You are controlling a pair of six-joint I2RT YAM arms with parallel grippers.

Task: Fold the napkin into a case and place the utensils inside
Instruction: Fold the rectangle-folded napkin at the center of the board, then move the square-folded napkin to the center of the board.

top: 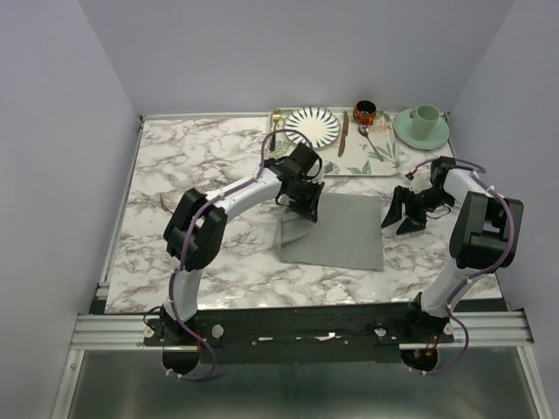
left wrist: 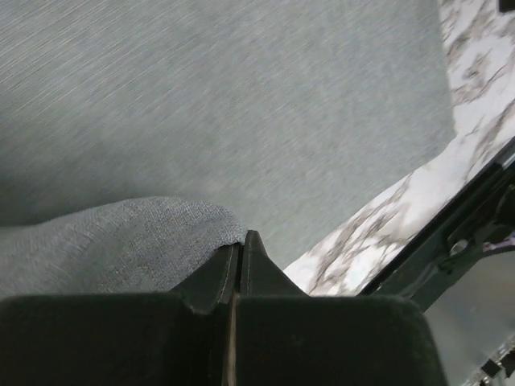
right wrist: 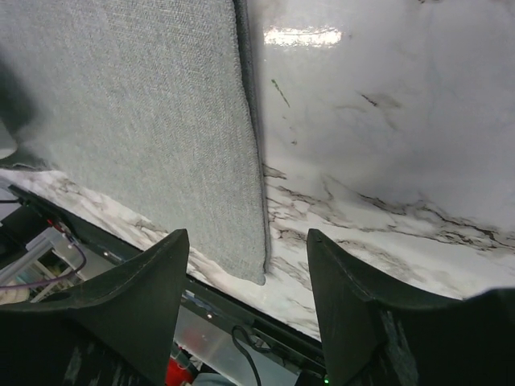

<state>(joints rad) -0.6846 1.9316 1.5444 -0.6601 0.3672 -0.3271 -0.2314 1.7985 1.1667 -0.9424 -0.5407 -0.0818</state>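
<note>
Fold starting: left claw (left wrist: 240, 241) clamped on lifted napkin (left wrist: 241, 104) corner. Right claw (right wrist: 245, 241) open, napkin edge beneath it. Next: carry corner across.

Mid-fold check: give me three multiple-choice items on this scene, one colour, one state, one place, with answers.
1. What colour is the napkin? A. red; B. grey; C. yellow.
2. How is the left claw? A. open above the napkin; B. shut on nothing; C. shut on the napkin.
3. Where is the green cup? A. on a saucer at the table's far right; B. on the napkin; C. inside the left claw.
Answers: 1 B, grey in every view; 2 C, its wrist view shows cloth pinched; 3 A, the top view shows it there.
</note>
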